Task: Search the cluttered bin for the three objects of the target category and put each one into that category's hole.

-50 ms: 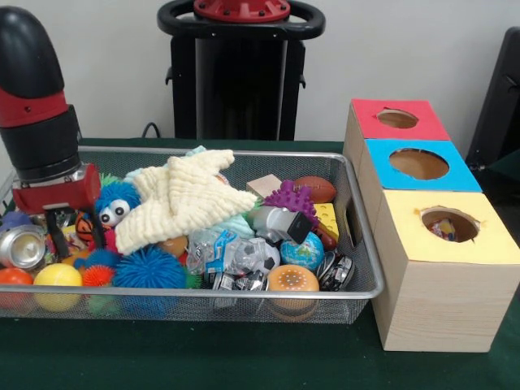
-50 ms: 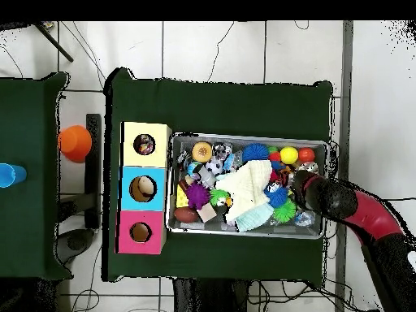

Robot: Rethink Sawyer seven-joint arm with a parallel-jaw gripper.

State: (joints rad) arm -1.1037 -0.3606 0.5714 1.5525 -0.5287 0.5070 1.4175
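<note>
bin [image 1: 357,244]: packed wire basket, the landmark here.
boxes [image 1: 422,236]: just beside bin, far end from arm; yellow hole already holds something.
cloth [image 1: 183,199]: cream knit over bin centre; hides toys, could snag.
gripper [image 1: 75,231]: fingers parted, holding nothing, down among balls at bin's end.
targets: category unclear; wrong pick likely, neighbours may spill.

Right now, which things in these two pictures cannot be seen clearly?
- End effector, front view: fingers sink among toys; open or shut, unclear.
- Yellow hole: contents in shadow, unidentifiable.
- Toys under the cream knitted star: covered.
- Overhead view: arm hides the bin's corner.
</note>
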